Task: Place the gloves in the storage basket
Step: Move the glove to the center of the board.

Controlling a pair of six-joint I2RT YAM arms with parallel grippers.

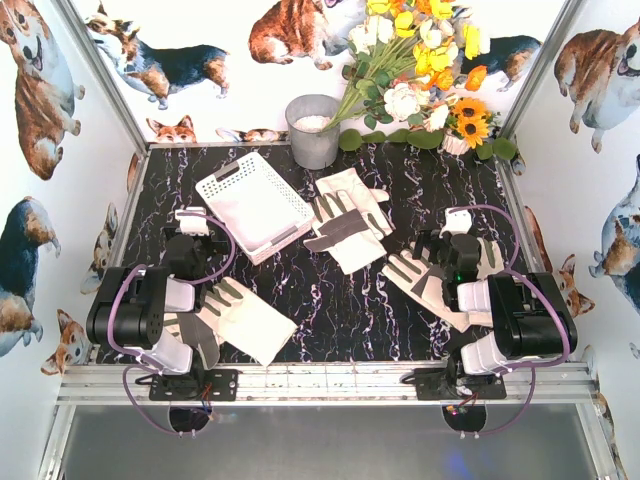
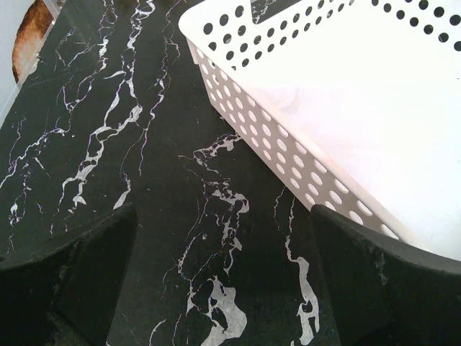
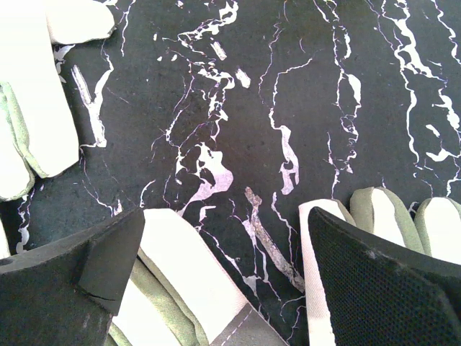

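Note:
The white storage basket [image 1: 255, 205] lies empty at the back left; its perforated wall [image 2: 288, 137] fills the upper right of the left wrist view. My left gripper [image 2: 223, 238] is open over bare table just left of the basket's near corner. Two gloves [image 1: 345, 220] lie overlapped at the table's middle. Another glove [image 1: 245, 318] lies at the front left beside the left arm. Two further gloves lie at the right. My right gripper [image 3: 227, 231] hangs open over their fingers [image 3: 187, 274], holding nothing.
A grey metal bucket [image 1: 313, 130] stands at the back behind the basket, with a bunch of flowers [image 1: 420, 70] to its right. Walls with dog prints close in the black marbled table [image 1: 350, 300] on three sides.

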